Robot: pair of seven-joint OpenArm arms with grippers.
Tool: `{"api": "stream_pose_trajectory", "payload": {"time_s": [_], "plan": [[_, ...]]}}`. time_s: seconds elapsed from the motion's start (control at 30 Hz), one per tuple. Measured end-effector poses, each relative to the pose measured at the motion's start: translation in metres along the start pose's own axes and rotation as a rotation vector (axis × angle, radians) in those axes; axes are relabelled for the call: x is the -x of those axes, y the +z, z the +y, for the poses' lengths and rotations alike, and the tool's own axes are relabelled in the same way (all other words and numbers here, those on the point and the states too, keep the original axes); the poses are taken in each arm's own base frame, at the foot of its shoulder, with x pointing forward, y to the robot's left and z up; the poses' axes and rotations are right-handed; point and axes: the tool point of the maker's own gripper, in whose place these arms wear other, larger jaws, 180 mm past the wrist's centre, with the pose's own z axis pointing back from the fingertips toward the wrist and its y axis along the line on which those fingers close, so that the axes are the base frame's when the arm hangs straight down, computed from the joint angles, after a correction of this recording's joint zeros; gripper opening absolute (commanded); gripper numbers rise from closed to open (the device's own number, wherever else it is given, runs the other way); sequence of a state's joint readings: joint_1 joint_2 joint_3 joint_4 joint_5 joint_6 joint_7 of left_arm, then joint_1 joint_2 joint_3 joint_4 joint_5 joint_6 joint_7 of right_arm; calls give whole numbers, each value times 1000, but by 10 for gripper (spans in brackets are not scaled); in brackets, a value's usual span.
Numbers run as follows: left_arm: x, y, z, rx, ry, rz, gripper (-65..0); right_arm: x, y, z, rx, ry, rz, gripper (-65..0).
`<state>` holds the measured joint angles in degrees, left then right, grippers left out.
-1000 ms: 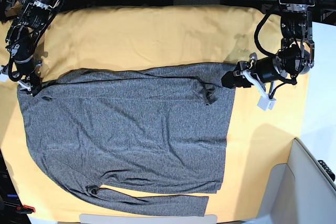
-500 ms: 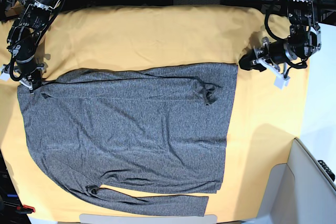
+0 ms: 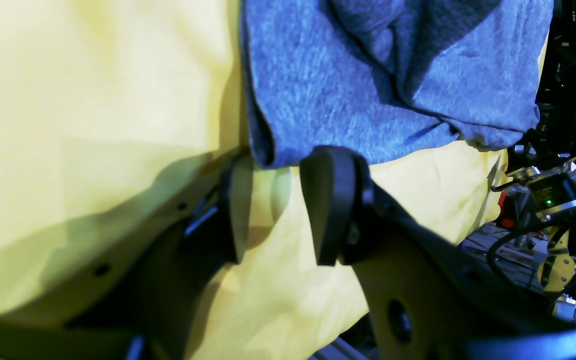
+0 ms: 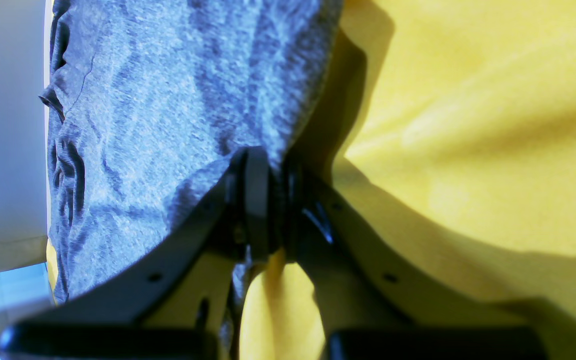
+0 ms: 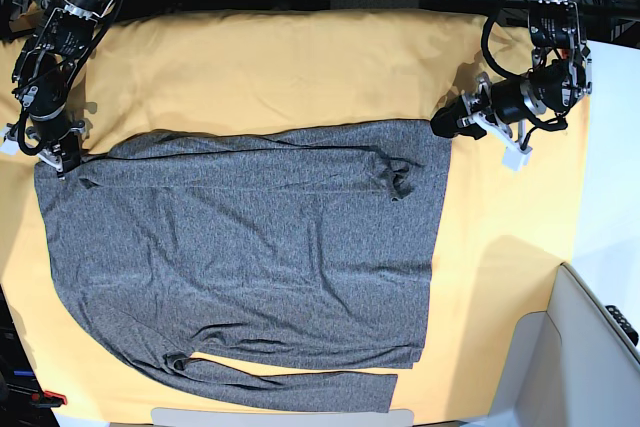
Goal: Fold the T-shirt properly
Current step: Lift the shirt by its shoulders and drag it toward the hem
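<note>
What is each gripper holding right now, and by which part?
The right gripper is shut on the T-shirt at its far corner edge. The left gripper is open at the shirt's other far corner, holding nothing.

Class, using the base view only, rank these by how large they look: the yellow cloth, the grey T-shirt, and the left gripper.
1. yellow cloth, spread widest under everything.
2. T-shirt, covering much of it.
3. left gripper, far smaller.
</note>
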<state>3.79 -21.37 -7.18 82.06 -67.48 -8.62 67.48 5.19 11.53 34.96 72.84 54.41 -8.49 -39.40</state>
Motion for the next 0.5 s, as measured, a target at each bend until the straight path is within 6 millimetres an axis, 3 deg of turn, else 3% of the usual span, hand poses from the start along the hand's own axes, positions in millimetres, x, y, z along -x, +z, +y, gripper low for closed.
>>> {"api": "stream_pose_trajectory", "payload": {"time_s": [0.23, 0.33, 0.5], "plan": [[-4, -5, -6, 7, -5, -3, -590, 1, 2, -2, 0, 9, 2, -603], [-10, -7, -13, 24, -11, -15, -642, 2, 4, -3, -6, 13, 20, -640], [-19, -6, -17, 30, -26, -30, -649, -2, 8, -3, 0, 37, 27, -650]]}}
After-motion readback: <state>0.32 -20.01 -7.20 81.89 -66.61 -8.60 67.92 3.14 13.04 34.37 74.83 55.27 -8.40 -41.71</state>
